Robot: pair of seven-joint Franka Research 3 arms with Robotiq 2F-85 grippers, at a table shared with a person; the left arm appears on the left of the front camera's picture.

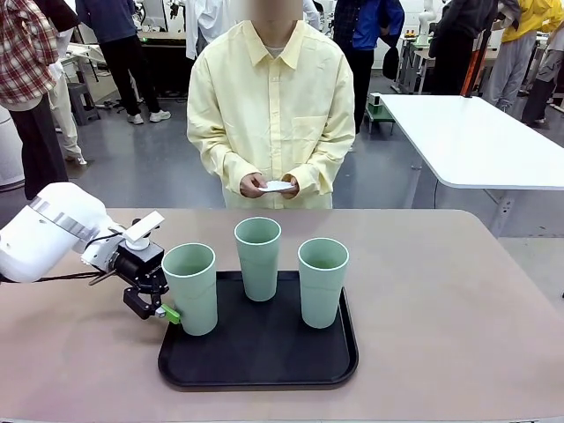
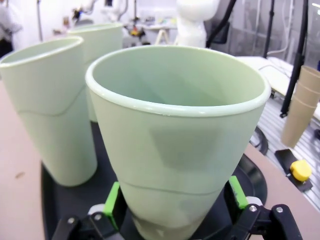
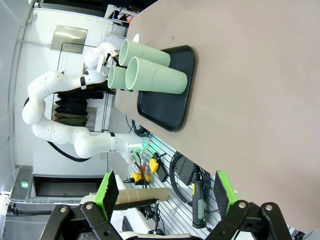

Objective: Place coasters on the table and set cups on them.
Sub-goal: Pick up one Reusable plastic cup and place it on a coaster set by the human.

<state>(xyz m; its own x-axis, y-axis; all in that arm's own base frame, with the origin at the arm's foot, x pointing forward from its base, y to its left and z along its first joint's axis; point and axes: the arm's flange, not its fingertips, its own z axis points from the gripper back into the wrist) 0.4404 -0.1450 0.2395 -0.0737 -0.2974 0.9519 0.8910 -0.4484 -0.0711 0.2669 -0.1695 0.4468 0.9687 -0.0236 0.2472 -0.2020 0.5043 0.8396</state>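
Note:
Three mint-green cups stand upright on a black tray (image 1: pixel 264 357): left cup (image 1: pixel 191 288), middle cup (image 1: pixel 258 257), right cup (image 1: pixel 322 280). My left gripper (image 1: pixel 163 310) is open and straddles the base of the left cup (image 2: pixel 175 145). Its green pads (image 2: pixel 113 202) sit on either side, close to the cup wall. Across the beige-pink table (image 1: pixel 441 308), the person holds the white coasters (image 1: pixel 277 186) in both hands at waist height. My right gripper (image 3: pixel 165 192) is open and holds nothing, high off to the side, looking at the cups (image 3: pixel 155 77) and tray (image 3: pixel 167 110).
A glossy white table (image 1: pixel 476 141) stands at the back right, and people walk behind it. A stack of brown paper cups (image 2: pixel 300 107) and a yellow object (image 2: pixel 300 170) sit off the table's edge. Bare tabletop lies left, right and behind the tray.

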